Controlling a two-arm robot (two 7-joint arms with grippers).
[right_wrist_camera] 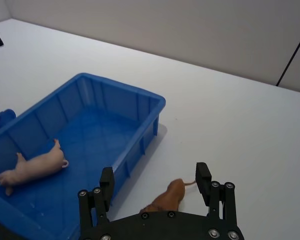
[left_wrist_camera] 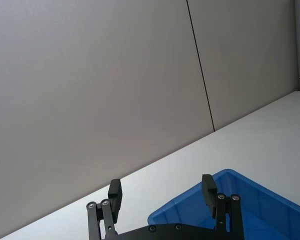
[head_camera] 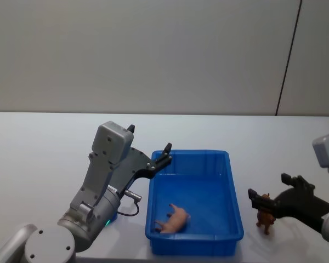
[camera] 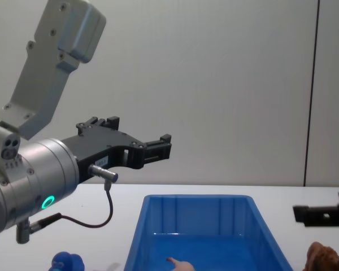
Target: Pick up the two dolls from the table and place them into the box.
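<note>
The brown fuzzy doll [head_camera: 265, 218] stands on the white table [head_camera: 44, 153] just right of the blue box [head_camera: 192, 153]. My right gripper [head_camera: 270, 189] hangs open over it. In the right wrist view the brown doll [right_wrist_camera: 171, 196] sits low between the spread fingers of that gripper [right_wrist_camera: 155, 179]. The bright blue doll [camera: 68, 263] lies on the table left of the box [camera: 198, 197], under my left arm. My left gripper [head_camera: 164, 153] hovers open and empty above the box's far left corner, as the left wrist view shows [left_wrist_camera: 161, 186].
A pale pink toy animal [head_camera: 172, 219] lies on its side inside the box near the front left corner, also seen in the right wrist view [right_wrist_camera: 32, 167]. A grey wall stands behind the table. Bare tabletop stretches to the far left and far right.
</note>
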